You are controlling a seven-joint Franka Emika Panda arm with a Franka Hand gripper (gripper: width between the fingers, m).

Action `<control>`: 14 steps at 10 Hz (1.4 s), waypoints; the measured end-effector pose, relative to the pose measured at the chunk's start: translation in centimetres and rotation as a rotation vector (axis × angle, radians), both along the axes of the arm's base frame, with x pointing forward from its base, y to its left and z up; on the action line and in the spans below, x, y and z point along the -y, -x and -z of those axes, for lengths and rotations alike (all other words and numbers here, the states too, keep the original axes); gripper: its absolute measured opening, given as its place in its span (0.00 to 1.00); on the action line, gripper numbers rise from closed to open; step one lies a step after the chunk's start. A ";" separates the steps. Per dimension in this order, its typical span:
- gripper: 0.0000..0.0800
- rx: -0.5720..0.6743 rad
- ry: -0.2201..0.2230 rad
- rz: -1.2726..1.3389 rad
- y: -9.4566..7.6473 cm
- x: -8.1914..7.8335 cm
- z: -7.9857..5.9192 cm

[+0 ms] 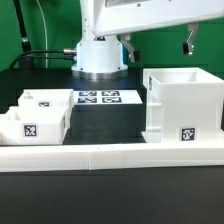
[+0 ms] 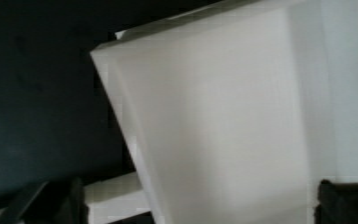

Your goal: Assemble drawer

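The drawer's tall white housing stands on the black table at the exterior view's right, with a square tag low on its front. Two small white trays sit together at the exterior view's left, the nearer one tagged. My gripper hangs above the housing with its two dark fingers spread wide and nothing between them. In the wrist view the housing fills most of the picture, blurred. My gripper shows only as dark fingertips at either side of the housing, apart from it.
The marker board lies flat between the trays and the housing. A long low white border wall runs across the table in front of the trays and housing. The arm's white base stands behind the marker board.
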State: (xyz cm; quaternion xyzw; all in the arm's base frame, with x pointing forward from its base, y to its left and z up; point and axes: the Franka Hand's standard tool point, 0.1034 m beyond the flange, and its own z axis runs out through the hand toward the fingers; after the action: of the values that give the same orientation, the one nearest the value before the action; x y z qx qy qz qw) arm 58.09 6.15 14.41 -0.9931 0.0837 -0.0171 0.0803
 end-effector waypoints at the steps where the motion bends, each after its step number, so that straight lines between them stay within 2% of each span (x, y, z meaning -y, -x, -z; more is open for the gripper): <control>1: 0.81 0.009 0.011 -0.090 0.1 0.4 0.1; 3: 0.81 0.001 0.095 -0.184 1.1 3.4 0.7; 4: 0.81 0.006 0.105 -0.167 1.5 4.7 1.0; 6: 0.81 0.016 0.119 -0.165 2.3 8.3 1.9; 7: 0.81 0.017 0.115 -0.165 2.4 9.2 2.2; 8: 0.81 0.018 0.115 -0.166 2.4 8.7 2.1; 11: 0.81 0.017 0.115 -0.169 2.4 8.7 2.2; 12: 0.81 0.012 0.116 -0.166 2.6 9.1 2.5; 14: 0.81 -0.025 0.120 -0.129 3.5 11.0 4.3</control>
State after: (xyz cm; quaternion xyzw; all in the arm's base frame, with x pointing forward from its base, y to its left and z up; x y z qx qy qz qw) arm 54.58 -4.88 10.13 -0.9996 0.0195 -0.0044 0.0203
